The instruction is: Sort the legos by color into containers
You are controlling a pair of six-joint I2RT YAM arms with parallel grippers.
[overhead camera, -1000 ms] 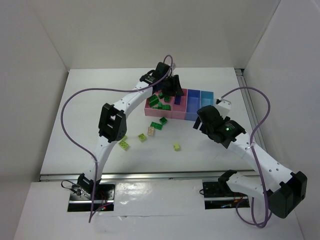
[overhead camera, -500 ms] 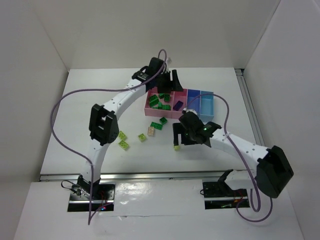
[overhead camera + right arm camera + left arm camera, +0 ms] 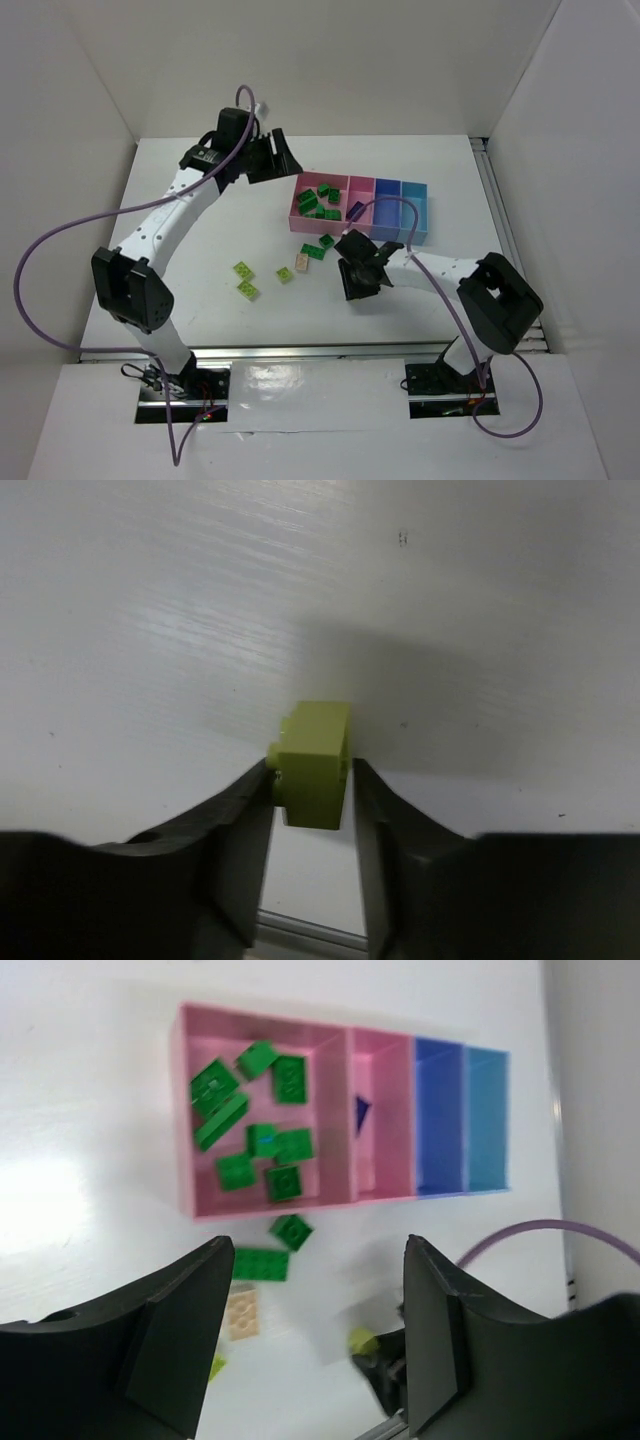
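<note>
My right gripper (image 3: 312, 780) is shut on a yellow-green lego (image 3: 313, 763) at the table surface, in front of the containers (image 3: 357, 283). My left gripper (image 3: 283, 157) hangs open and empty, up and to the left of the large pink bin (image 3: 296, 212). That bin holds several dark green legos (image 3: 275, 1145). A purple lego (image 3: 361, 1113) lies in the narrower pink bin (image 3: 382, 1070). The blue bin (image 3: 438, 1110) and the light blue bin (image 3: 487, 1110) show nothing inside. On the table lie two dark green legos (image 3: 327, 241), a beige one (image 3: 301, 263) and three yellow-green ones (image 3: 245, 279).
The bins stand in a joined row right of centre. White walls close in the table on the left, back and right. A metal rail (image 3: 300, 350) runs along the near edge. Purple cables loop over both arms.
My right gripper swung left from the bins, came down on the yellow-green lego and shut on it. My left arm drew back to the left, away from over the large pink bin.
</note>
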